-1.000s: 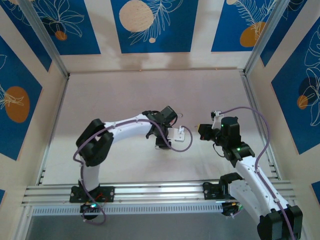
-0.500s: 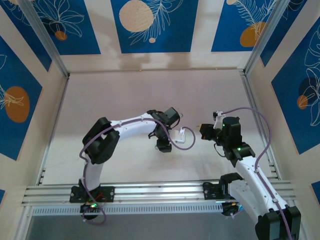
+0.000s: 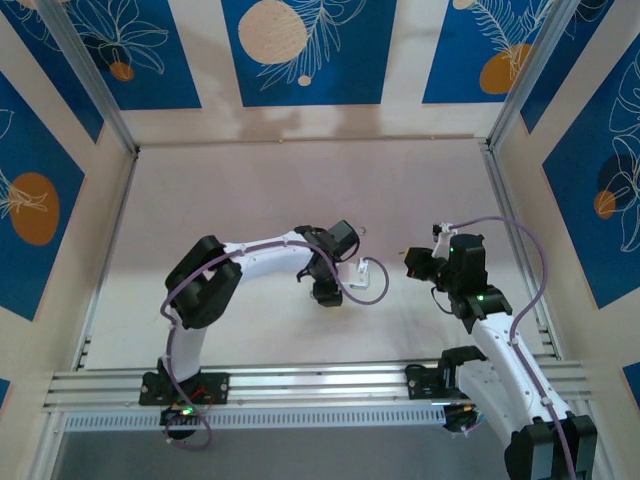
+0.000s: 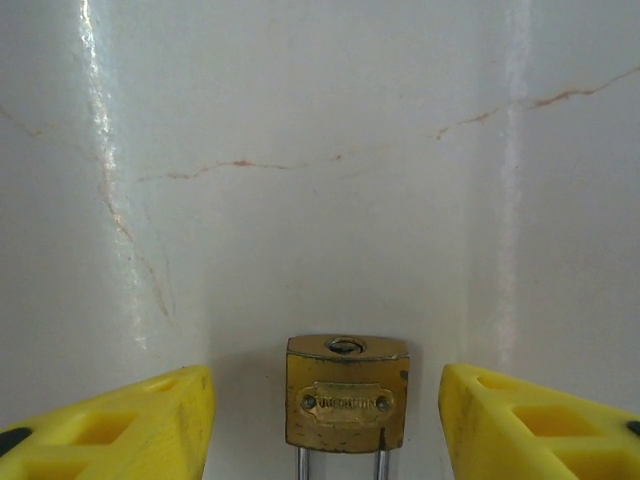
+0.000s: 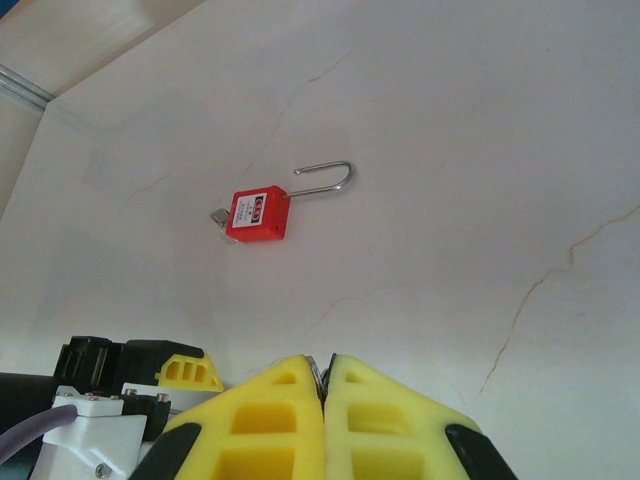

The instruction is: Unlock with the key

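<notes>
A brass padlock (image 4: 346, 395) with a silver shackle lies on the table, its keyhole end pointing away from the wrist. My left gripper (image 4: 325, 378) is open around it, one yellow finger (image 4: 150, 415) on each side, neither touching it. My right gripper (image 5: 322, 362) is shut, and a thin sliver of metal, the key (image 5: 319, 372), shows between its tips. In the top view the left gripper (image 3: 364, 268) and the right gripper (image 3: 408, 262) face each other a short way apart at mid-table.
A red padlock (image 5: 258, 215) with a long silver shackle and a small metal piece at its left end lies on the table beyond the right gripper. The pale marbled table (image 3: 250, 190) is walled by patterned panels. An aluminium rail (image 3: 300, 385) runs along the near edge.
The left arm's elbow has shifted right and its gripper has sunk slightly. The right gripper has drawn back a little to the right, still shut.
</notes>
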